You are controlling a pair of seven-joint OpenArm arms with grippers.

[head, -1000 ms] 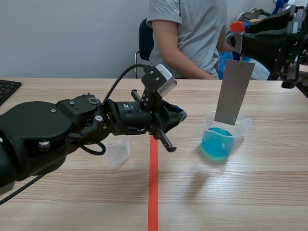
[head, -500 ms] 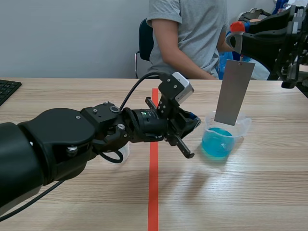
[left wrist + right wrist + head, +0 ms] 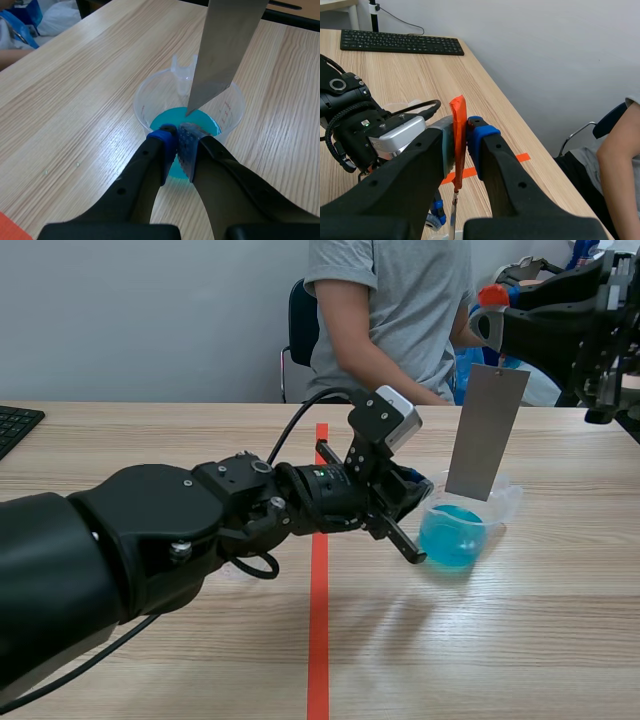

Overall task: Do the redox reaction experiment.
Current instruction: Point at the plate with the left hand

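A clear beaker [image 3: 497, 502] holding blue liquid [image 3: 452, 535] stands right of the tape line. A grey metal plate [image 3: 486, 430] hangs upright, its lower end inside the beaker, just above the liquid. It hangs from an orange-red tab [image 3: 492, 294] on which my raised right gripper [image 3: 490, 312] is shut. In the right wrist view the tab [image 3: 458, 131] is pinched between the pads of the right gripper [image 3: 460, 126]. My left gripper [image 3: 420, 495] is shut on nothing, right at the beaker's near wall. In the left wrist view the left gripper [image 3: 178, 144] points at the beaker [image 3: 146, 98] under the plate [image 3: 225, 50].
A person in a grey shirt [image 3: 395, 310] sits across the table behind the beaker. A black keyboard [image 3: 14, 426] lies at the far left edge. An orange-red tape line [image 3: 318, 640] runs down the table's middle. My left arm [image 3: 150, 540] covers the table's left half.
My left arm has moved right across the tape line up to the beaker, hiding the small empty cup. The right arm and the hanging plate have kept still.
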